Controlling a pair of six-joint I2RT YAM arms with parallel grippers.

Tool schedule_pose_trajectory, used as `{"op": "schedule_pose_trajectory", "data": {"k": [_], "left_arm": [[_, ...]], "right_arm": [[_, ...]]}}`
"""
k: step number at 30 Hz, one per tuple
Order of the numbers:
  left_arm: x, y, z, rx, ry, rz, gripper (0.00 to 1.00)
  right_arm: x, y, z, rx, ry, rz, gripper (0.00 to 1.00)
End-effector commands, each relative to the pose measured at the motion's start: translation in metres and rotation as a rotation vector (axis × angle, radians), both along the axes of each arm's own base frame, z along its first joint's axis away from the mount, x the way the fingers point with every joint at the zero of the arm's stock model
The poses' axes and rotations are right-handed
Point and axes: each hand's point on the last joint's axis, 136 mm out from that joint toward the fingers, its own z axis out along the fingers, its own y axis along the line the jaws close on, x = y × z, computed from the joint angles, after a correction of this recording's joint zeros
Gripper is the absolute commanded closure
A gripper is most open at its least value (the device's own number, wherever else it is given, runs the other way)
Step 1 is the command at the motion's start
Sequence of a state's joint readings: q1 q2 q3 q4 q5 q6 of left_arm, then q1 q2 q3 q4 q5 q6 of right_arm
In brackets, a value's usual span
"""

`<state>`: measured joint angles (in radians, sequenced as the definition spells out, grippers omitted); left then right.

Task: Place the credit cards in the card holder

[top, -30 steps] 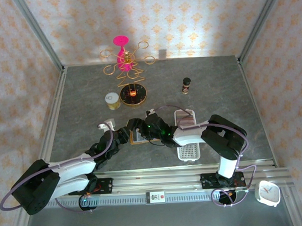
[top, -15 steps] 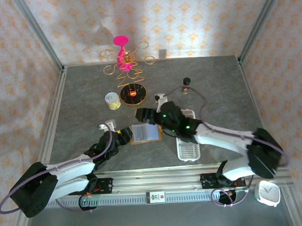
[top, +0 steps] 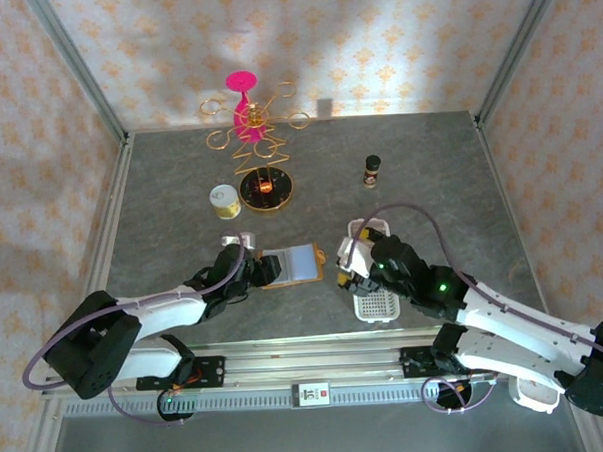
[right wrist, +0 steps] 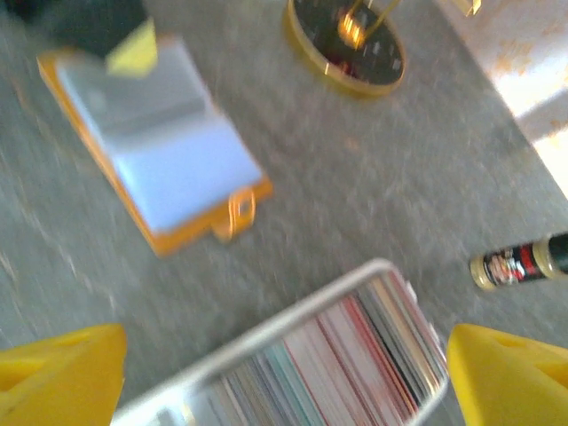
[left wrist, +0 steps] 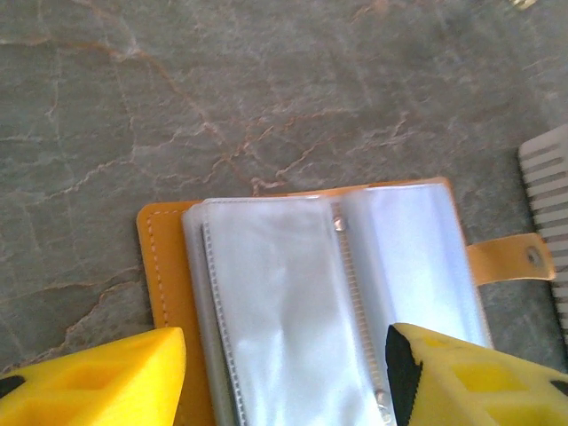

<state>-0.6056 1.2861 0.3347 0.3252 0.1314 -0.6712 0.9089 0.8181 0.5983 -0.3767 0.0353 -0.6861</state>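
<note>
The orange card holder (top: 293,264) lies open on the table, its clear inner pockets (left wrist: 293,293) facing up and its tab (left wrist: 510,259) pointing right. My left gripper (top: 256,275) stands open at its left end. In the left wrist view the yellow fingers (left wrist: 106,377) sit on either side of the pocket pages, holding nothing. Several credit cards (right wrist: 373,351) stand on edge in a white slotted tray (top: 377,305). My right gripper (top: 350,271) hangs open over that tray, empty; its wrist view is blurred.
The black gold-rimmed base of a wire stand and a small yellow tin (top: 223,199) lie beyond the holder. The gold wire stand with a pink glass (top: 244,110) is at the back. A small dark bottle (top: 372,169) stands beyond the tray.
My right arm has pulled back from over the card holder to the white tray. The left gripper has opened wider and shifted up to the holder's left end.
</note>
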Motion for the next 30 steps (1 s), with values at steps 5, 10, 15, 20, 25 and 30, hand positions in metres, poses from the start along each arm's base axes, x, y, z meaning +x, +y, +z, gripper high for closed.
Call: {"op": "schedule_pose_trajectory", "data": {"k": [5,10,15,20,25,30], "left_arm": [[0.001,0.023,-0.013,0.117,0.026,0.057,0.34],[0.000,0.017,-0.017,0.098,0.029,0.027,0.34],[-0.002,0.009,-0.020,0.076,0.045,-0.007,0.36],[-0.003,0.006,-0.022,0.073,0.057,-0.021,0.38],[-0.005,0.003,-0.024,0.066,0.066,-0.038,0.40],[-0.006,-0.001,-0.026,0.056,0.077,-0.063,0.43]], "right_arm": [[-0.001,-0.043,-0.047,-0.326,-0.025,0.043,0.07],[0.015,-0.071,-0.069,-0.509,-0.095,0.005,0.06],[0.033,-0.067,-0.061,-0.508,-0.179,-0.027,0.05],[0.034,-0.059,-0.068,-0.535,-0.148,0.022,0.07],[0.036,-0.049,-0.070,-0.521,-0.158,0.069,0.08],[0.036,-0.042,-0.070,-0.518,-0.160,0.107,0.08]]}}
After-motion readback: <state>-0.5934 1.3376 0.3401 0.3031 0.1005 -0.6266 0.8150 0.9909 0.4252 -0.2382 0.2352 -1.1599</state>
